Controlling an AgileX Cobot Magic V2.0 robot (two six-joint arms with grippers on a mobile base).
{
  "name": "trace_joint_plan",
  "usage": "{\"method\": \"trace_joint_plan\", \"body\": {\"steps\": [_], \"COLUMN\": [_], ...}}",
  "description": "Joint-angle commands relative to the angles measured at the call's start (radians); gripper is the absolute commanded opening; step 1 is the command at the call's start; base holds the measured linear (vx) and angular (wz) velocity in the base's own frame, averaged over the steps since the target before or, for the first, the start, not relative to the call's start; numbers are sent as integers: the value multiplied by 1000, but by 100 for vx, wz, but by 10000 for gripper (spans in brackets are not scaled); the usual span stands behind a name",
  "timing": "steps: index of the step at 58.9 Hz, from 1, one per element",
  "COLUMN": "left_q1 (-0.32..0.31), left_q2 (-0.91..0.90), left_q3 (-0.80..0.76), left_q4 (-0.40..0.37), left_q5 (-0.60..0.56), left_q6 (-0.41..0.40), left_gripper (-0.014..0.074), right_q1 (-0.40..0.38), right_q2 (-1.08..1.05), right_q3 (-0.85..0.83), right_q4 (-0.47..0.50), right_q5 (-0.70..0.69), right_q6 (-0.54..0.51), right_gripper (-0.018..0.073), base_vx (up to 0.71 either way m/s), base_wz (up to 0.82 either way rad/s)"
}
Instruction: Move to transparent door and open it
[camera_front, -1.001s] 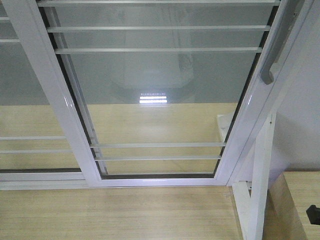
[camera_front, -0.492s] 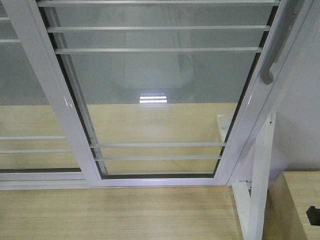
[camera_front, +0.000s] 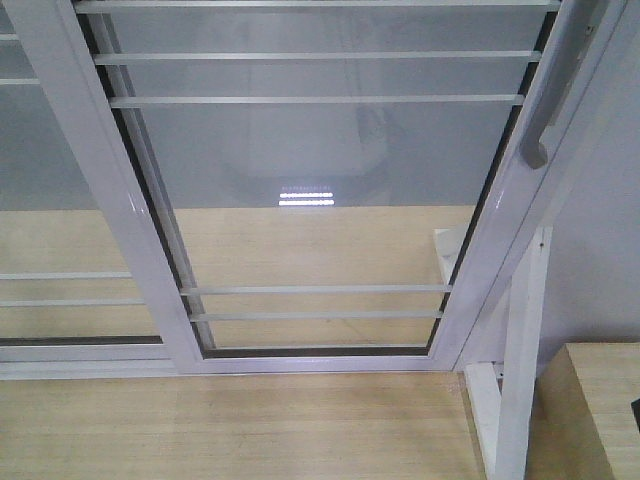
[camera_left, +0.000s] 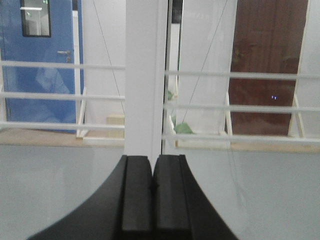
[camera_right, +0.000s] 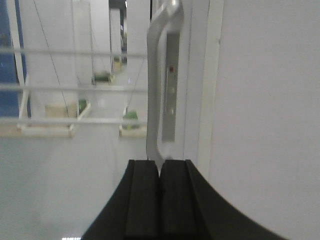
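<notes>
As base stands still, wooden cabinet (camera_front: 600, 410) slips further toward right edge. Close ahead stands transparent door (camera_front: 320, 180), looks not slid yet. Its handle (camera_right: 151, 100) sits just before right gripper (camera_right: 160, 170), fingers together, empty. Also together: left gripper (camera_left: 152, 170).

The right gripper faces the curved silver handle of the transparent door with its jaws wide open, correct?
No. The right gripper faces the curved silver handle of the transparent door, but its jaws are pressed shut, as the right wrist view shows.
</notes>
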Motion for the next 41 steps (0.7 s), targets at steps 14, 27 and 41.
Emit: {"method": "trace_joint_plan", "body": {"steps": [14,27,41], "left_q1": [-4,-4,-4], "left_q2": [54,339,597], "left_q3": [-350,-587,-594], "left_q4": [18,17,11], "left_q5": [-6,88,58], "left_q6": [-15,-15,-16], "left_gripper": [-6,-6,-1], "right_q1": [-4,-4,-4], "right_q2": [55,332,628], "right_q3": [-333,-579,-583], "right_q4": [-13,-13,3], "right_q5": [84,150,54], "right_q6": [-10,-10,9], "right_gripper": [-5,-4,8], "base_vx": [0,0,0], "base_wz": [0,0,0]}}
